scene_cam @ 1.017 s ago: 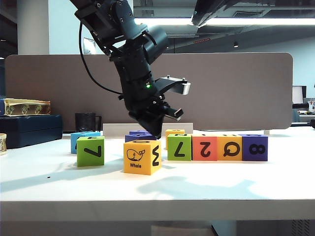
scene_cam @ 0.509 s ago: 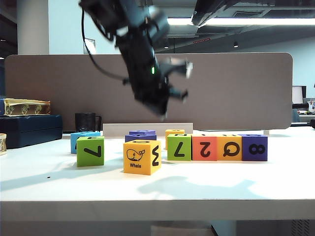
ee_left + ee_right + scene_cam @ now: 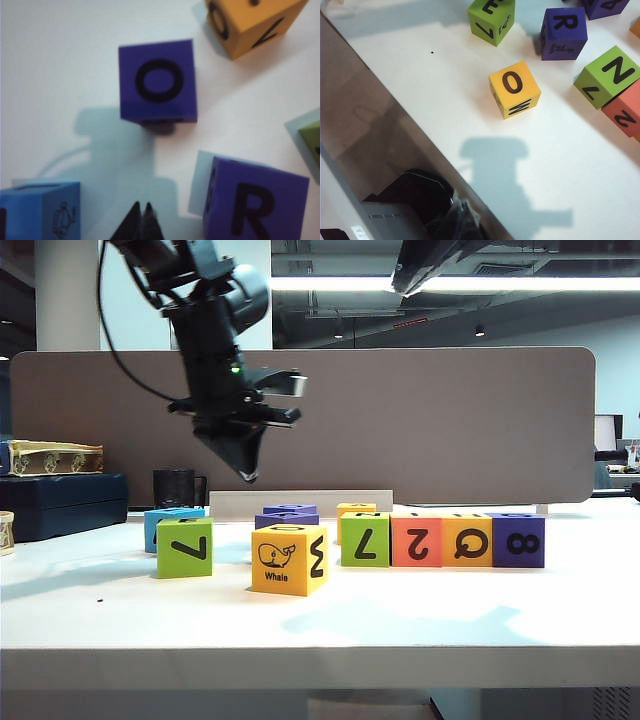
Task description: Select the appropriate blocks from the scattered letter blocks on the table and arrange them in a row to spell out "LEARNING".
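On the white table (image 3: pixel 420 625) a row stands at the right: green cube (image 3: pixel 364 539), red cube (image 3: pixel 416 541), orange cube (image 3: pixel 466 540), purple cube (image 3: pixel 517 540). A yellow whale cube (image 3: pixel 288 559), a green cube (image 3: pixel 184 547) and a blue cube (image 3: pixel 165 523) stand to the left. My left gripper (image 3: pixel 247 477) hangs shut and empty above the table, over bare white between the blue cube (image 3: pixel 40 210), the purple "O" cube (image 3: pixel 157 80) and the purple "R" cube (image 3: pixel 252 200); its tips (image 3: pixel 141 206) touch nothing. My right gripper (image 3: pixel 463 207) looks shut, dark, off the table's front edge.
A grey-brown partition panel (image 3: pixel 450 420) closes the back. Dark boxes (image 3: pixel 60 500) and a black cup (image 3: pixel 173 487) sit at the back left. From the right wrist I see a green "E" cube (image 3: pixel 491 17), a yellow "O" cube (image 3: pixel 514 89) and a green "N" cube (image 3: pixel 612 75).
My left gripper has risen from just behind the yellow whale cube and swung up and to the left, still shut and empty. No cube has moved.
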`<state>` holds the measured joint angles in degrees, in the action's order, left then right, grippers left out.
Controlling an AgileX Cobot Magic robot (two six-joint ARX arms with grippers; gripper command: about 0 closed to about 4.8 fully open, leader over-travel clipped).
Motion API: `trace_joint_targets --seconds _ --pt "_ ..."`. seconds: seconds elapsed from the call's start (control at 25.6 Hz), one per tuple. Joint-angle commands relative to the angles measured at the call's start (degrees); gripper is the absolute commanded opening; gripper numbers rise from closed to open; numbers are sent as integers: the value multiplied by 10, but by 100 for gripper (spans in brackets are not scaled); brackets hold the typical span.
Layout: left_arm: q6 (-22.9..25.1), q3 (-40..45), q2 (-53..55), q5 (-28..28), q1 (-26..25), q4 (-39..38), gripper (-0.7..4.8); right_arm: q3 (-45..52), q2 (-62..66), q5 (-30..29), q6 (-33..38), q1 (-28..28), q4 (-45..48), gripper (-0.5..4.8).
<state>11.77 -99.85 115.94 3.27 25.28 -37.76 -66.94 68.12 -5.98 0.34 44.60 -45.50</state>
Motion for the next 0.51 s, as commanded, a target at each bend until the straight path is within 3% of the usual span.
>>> trace_joint_targets --seconds 0.04,0.16,0.27,0.51 --pt "-16 -1 -5 -53 -13 -12 -6 -3 -2 1 1 0 7 -2" --pt "-28 -1 -3 -101 -25 -13 -6 -3 -2 28 1 0 7 -2" --pt "-28 2 -1 -99 -26 -14 -6 -3 -2 61 1 0 7 -2" --pt "-28 3 19 -113 -26 -29 -6 -3 -2 61 1 0 7 -2"
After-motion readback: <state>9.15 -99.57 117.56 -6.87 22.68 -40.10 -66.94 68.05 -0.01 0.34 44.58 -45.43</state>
